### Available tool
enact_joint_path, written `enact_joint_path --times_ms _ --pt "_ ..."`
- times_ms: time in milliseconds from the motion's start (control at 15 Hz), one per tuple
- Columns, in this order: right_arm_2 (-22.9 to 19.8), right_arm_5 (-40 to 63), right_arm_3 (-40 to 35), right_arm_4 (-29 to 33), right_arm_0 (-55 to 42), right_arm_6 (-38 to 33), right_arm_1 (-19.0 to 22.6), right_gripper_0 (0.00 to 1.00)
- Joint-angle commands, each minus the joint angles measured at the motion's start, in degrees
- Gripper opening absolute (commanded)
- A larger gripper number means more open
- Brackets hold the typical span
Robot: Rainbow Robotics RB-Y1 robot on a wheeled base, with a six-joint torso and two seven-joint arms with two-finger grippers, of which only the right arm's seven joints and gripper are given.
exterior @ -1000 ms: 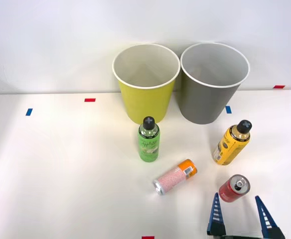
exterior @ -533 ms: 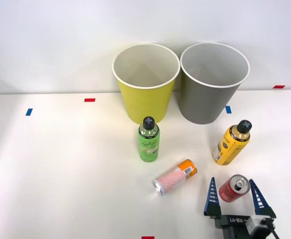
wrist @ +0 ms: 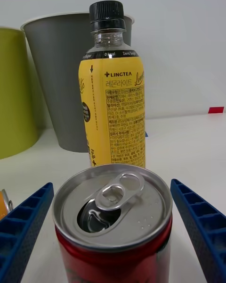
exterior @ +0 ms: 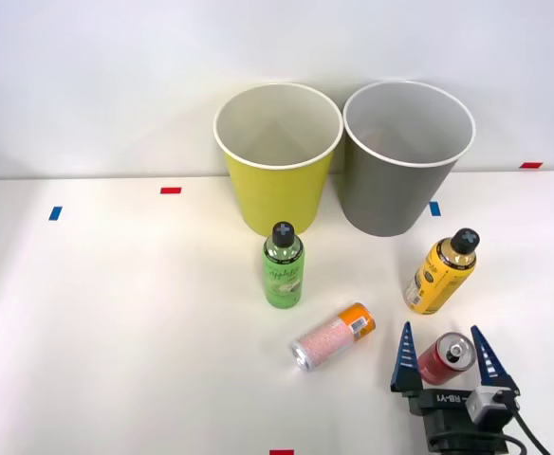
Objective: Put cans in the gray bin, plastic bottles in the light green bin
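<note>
Fingers of the right gripper (exterior: 444, 354) are spread wide, one on each side of the red can (exterior: 445, 358), with a visible gap between each blue ribbed finger (wrist: 203, 228) and the can wall; no contact shows. The red can (wrist: 113, 226) stands on the white worktop (exterior: 116, 313), upright, its silver top opened and the pull tab raised. All positions below are given relative to the red can. The yellow-orange bottle (exterior: 440, 272) stands upright with its black cap on, just behind the can. The gray bin (exterior: 405, 171) stands farther back, beyond that bottle. The light green bin (exterior: 279, 161) stands beside the gray bin, back and to the left. The pale pink can (exterior: 332, 336) lies on its side close to the left, orange end pointing away from the robot. The green bottle (exterior: 283, 265) stands upright farther left and back.
</note>
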State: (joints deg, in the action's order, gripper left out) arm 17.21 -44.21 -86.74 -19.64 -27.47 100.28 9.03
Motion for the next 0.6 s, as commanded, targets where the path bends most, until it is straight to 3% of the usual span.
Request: enact_joint_path --times_ms 67,200,600 --pt "0.0 0.0 -0.1 0.7 0.0 0.1 0.2 0.05" --pt "-0.1 0.0 0.0 0.9 0.0 0.1 0.2 0.0" --pt "0.3 -0.1 -2.4 1.5 -2.0 -0.5 1.3 0.0"
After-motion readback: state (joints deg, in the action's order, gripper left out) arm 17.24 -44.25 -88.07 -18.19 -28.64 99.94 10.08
